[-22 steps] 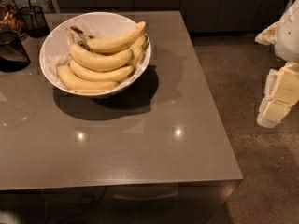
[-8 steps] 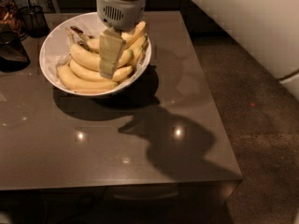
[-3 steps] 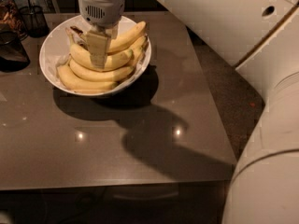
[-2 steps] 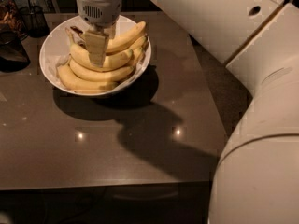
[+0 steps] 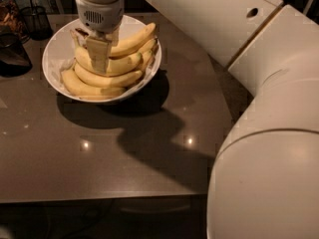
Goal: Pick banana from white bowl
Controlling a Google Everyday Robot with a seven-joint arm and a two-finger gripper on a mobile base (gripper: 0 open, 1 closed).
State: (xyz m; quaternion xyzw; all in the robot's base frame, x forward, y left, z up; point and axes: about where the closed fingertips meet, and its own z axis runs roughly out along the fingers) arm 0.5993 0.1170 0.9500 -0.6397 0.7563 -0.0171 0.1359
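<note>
Grey-brown tabletop (image 5: pixel 75 158), smooth and glossy, with two small light glints and a big soft shadow across it. At its far left we see the white bowl (image 5: pixel 54 59): wide, round, plain glazed white. It holds one bunch of curved pale-yellow bananas (image 5: pixel 92 89) stacked on their sides, stems gathered at the bowl's far-left side, tips pointing right. The banana (image 5: pixel 123 63) lies mid-stack in the bowl, plump, between the thinner top fruit and the long ones below.

The gripper (image 5: pixel 98 66) comes straight down into the bowl from a ribbed grey cylindrical wrist, and its pale tip overlaps the banana's left half, near the stems. It is partly open, though its end reads as one flat block against the fruit. The robot arm (image 5: pixel 264 98), cream, matte, with large rounded shells, fills the right side.

Back left, beside the bowl: a black mesh cup (image 5: pixel 37 20) and a dark glass jar (image 5: pixel 9 14); contents unclear.
</note>
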